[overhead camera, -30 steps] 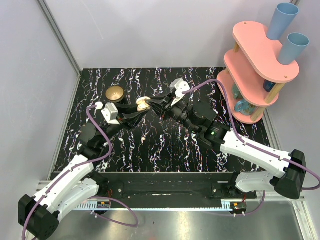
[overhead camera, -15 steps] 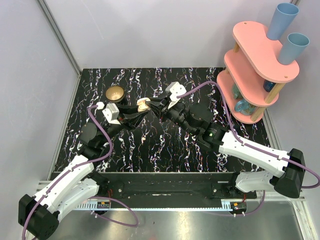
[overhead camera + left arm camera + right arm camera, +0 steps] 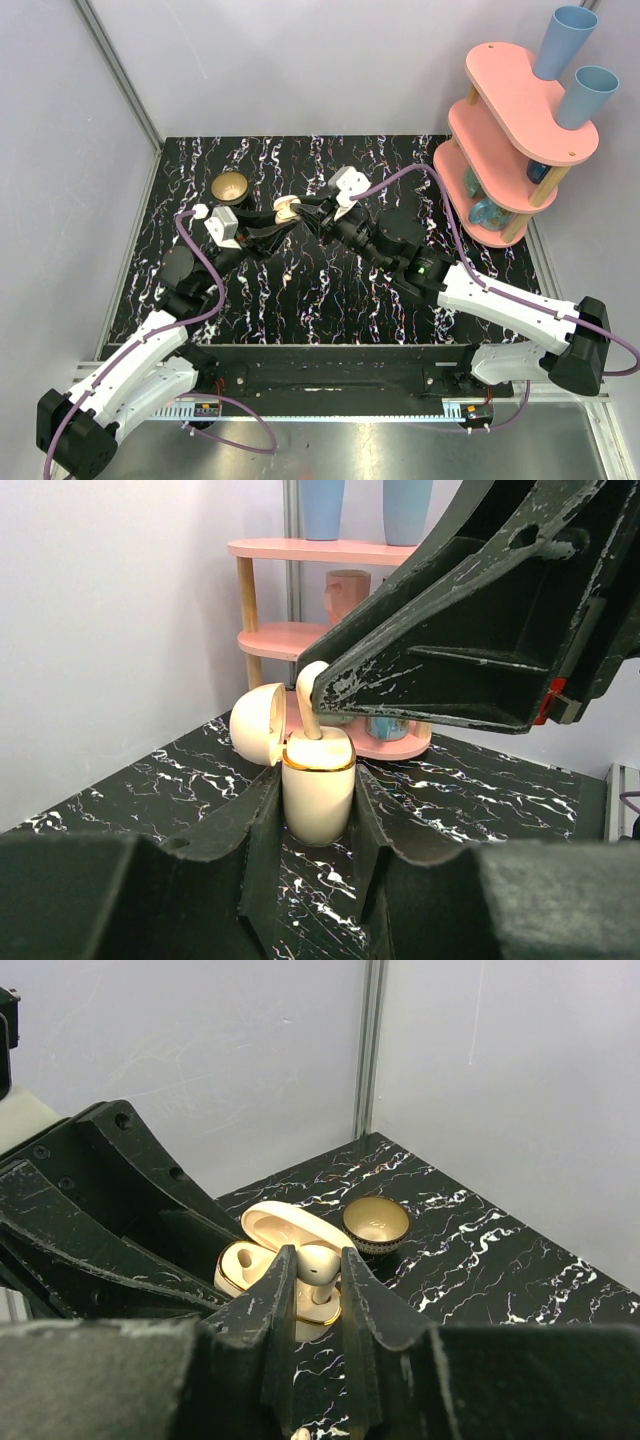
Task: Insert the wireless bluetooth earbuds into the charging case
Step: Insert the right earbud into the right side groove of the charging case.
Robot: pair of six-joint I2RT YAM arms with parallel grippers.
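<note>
Since the table (image 3: 330, 290) lies well beneath the work, the left end effector (image 3: 272, 228), clamped around the upright, open-lidded charging case (image 3: 318, 790), should hold steady. The right end effector (image 3: 312, 214), pinching one earbud (image 3: 309, 700) whose stem meets the case's mouth, should descend straight along the socket, then release gently.

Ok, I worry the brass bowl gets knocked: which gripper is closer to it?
Left. The left gripper, clamping the case, sits just right of the bowl; the right gripper, pinching an earbud, is beyond the case, farther off.
</note>
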